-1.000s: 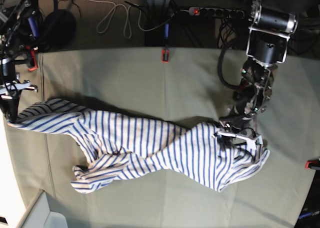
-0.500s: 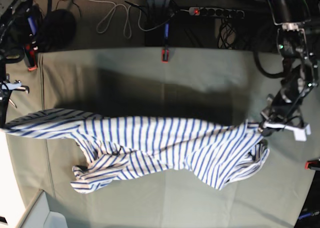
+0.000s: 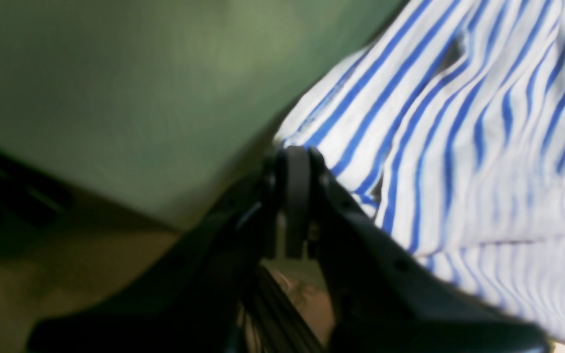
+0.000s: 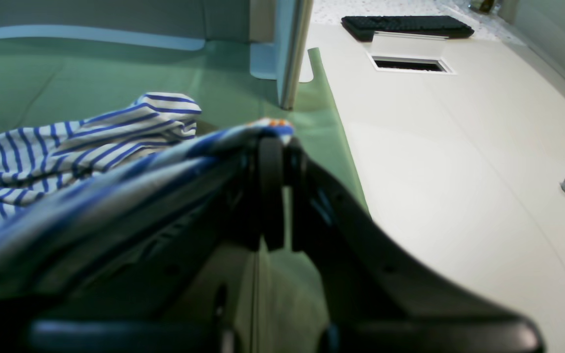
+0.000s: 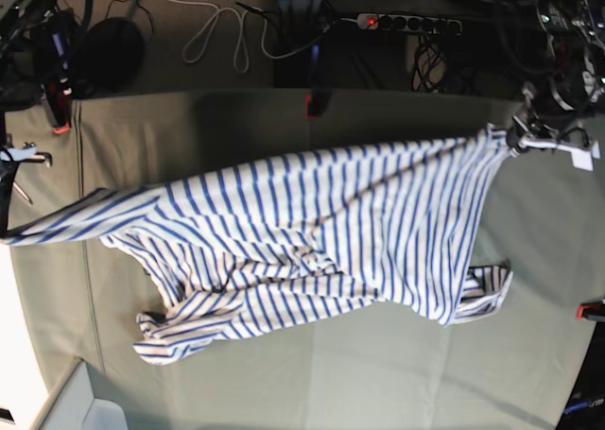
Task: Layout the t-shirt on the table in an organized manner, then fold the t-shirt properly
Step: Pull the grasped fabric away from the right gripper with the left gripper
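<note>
Over the last second the left gripper point(image 5: 518, 139) had swung away from the middle of the table point(image 5: 312, 392) up toward its far edge at the right of the base view, dragging its pinched edge of the t-shirt point(image 5: 312, 232) with it, so that what had been a twisted rope of stripes had opened into a broad sheet; the right gripper point(image 5: 8, 232) at the other side had shifted only a little, holding its own corner out past the table's left edge. Both pairs of fingers were pressed together on cloth: the left wrist view showed the striped hem point(image 3: 410, 147) caught at the closed tips point(image 3: 292, 176), and the right wrist view showed fabric draped over closed tips point(image 4: 272, 147). The shirt hung stretched between them, its upper span seemingly lifted, while a bunched sleeve point(image 5: 175, 331) and the lower folds lay on the cloth. I judged the spreading stage well under way but unfinished, since the lower half was crumpled. The surface was a pale green creased cover; beyond it sat a power strip point(image 5: 406, 21), coiled white cable point(image 5: 213, 33) and a pale worktop carrying a dark keyboard point(image 4: 405, 24)
</note>
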You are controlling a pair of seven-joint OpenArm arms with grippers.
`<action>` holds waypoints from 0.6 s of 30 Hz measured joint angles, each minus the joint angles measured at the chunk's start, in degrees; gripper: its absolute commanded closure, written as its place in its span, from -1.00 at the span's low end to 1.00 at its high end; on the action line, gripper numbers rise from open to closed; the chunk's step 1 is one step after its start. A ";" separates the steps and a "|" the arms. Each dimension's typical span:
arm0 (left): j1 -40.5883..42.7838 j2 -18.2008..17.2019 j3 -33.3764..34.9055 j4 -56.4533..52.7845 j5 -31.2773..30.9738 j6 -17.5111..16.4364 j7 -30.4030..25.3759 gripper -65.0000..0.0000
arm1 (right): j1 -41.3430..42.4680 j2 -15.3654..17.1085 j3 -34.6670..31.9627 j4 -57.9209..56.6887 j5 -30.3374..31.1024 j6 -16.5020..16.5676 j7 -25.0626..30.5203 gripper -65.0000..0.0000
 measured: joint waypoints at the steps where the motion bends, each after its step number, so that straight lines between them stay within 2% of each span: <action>1: 0.11 0.57 0.02 -0.44 -0.02 0.02 0.00 1.00 | -0.04 -0.07 0.00 0.00 0.02 0.00 0.00 1.00; 6: 1.33 0.74 0.00 2.21 -0.42 0.04 0.07 1.00 | -0.26 -0.11 -0.02 0.00 -0.09 -0.02 0.00 1.00; 10: 0.39 0.28 0.00 6.01 -3.67 0.26 0.52 1.00 | 1.64 0.09 -0.85 -0.02 -0.46 -0.15 -0.44 1.00; 12: -4.15 -0.63 0.17 6.88 -4.57 0.81 2.16 1.00 | 4.37 0.42 -3.04 -0.04 -1.01 -0.11 -0.22 1.00; 16: -21.24 -1.68 -0.24 0.70 -5.97 0.13 12.13 1.00 | 6.23 0.07 -6.56 0.39 -3.76 0.15 -2.03 1.00; 18: -24.83 -1.68 0.00 -3.72 -6.49 -0.02 16.37 1.00 | 5.25 -0.90 -6.23 1.03 -4.09 0.13 -3.21 1.00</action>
